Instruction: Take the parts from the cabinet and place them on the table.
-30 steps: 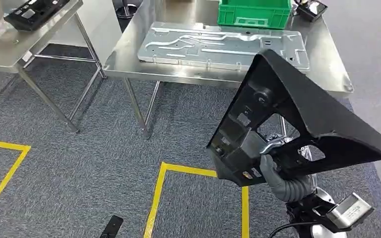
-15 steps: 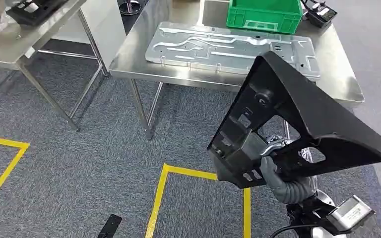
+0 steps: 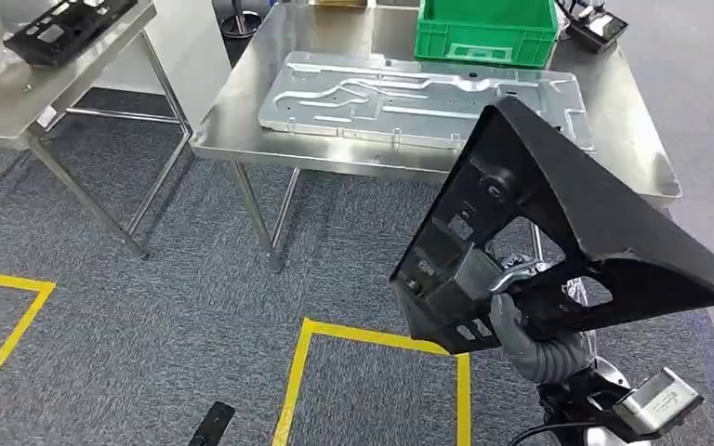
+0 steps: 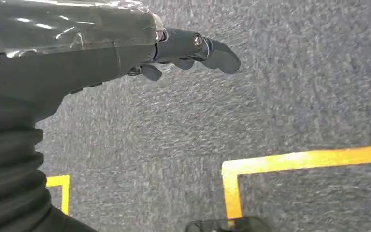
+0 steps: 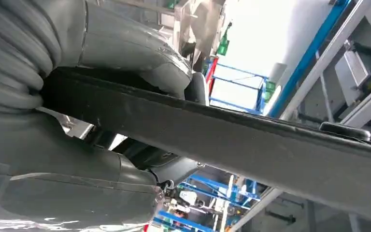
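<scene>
At lower right of the head view, the right hand (image 3: 511, 325) stays clamped on the black triangular plastic panel (image 3: 558, 232). The steel table (image 3: 242, 121), upper centre, has drawn slightly nearer, carrying a stamped metal plate (image 3: 409, 93) and green crate (image 3: 483, 28). The left hand (image 4: 188, 48) hangs empty, fingers loosely apart, over grey carpet (image 3: 149, 307).

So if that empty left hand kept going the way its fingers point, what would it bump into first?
Probably just the grey carpet: the left hand hangs over bare floor, holding nothing, with nothing visible ahead of its fingers. Depth is hard to judge.
</scene>
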